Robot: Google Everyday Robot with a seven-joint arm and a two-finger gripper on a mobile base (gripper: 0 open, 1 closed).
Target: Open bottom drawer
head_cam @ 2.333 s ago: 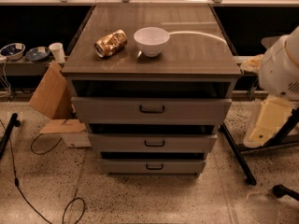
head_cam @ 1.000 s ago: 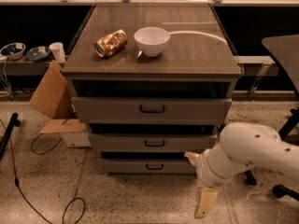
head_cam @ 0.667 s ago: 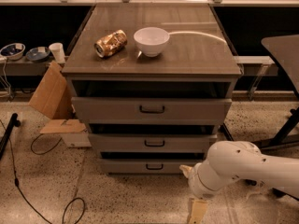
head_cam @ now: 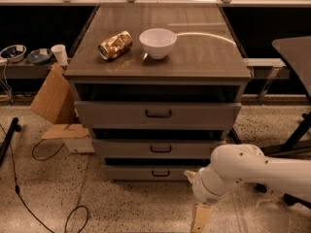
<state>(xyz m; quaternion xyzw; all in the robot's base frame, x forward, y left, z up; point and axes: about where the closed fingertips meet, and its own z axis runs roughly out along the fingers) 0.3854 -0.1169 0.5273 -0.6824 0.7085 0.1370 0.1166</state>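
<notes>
Swung down from the right, the arm (head_cam: 243,169) is hanging its gripper (head_cam: 200,218) low beneath the tabletop (head_cam: 204,57) front edge, toward its right corner — fingers apart — approaching the bottom drawer (head_cam: 129,173), lowest of 3, not yet pulled, whose handle (head_cam: 161,173) is calling for a reach up-left.

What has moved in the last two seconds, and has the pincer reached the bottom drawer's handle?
The white robot arm swung from right of the grey cabinet down to the floor in front, then edged left. Its beige pincer hangs below and right of the small black bar handle of the narrow grey bottom drawer, not touching it. The drawer, crushed gold can and white bowl stayed put.
</notes>
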